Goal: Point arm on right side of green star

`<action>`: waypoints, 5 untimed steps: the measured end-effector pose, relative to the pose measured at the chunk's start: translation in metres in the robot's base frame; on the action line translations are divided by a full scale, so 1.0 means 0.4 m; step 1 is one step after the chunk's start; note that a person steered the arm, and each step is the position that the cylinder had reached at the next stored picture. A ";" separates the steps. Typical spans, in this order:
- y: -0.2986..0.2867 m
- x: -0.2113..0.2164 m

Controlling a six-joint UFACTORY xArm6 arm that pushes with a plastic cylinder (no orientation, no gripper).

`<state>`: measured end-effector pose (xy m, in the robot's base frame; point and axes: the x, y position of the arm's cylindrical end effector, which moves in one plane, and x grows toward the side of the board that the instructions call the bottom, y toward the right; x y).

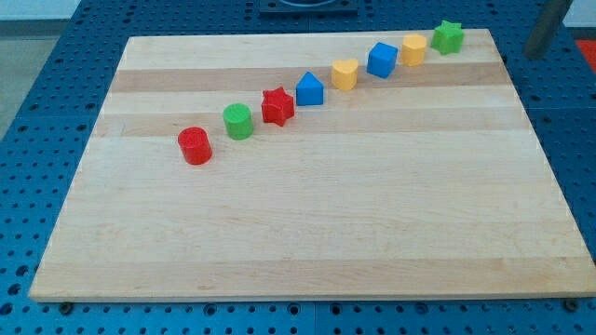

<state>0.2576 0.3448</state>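
A green star (448,36) sits at the board's top right corner, at the upper end of a diagonal row of blocks. My rod comes down from the view's top right, and my tip (535,53) is to the right of the green star, well apart from it and just past the board's right edge. It touches no block. Down the row to the left stand a yellow block (413,49), a blue cube (382,60), a yellow heart (345,73), a blue house-shaped block (309,89), a red star (277,106), a green cylinder (238,121) and a red cylinder (196,146).
The wooden board (307,233) lies on a blue pegboard table (28,140). A dark object (307,5) shows at the view's top edge.
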 end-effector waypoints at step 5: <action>-0.047 0.404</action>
<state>0.4191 0.3259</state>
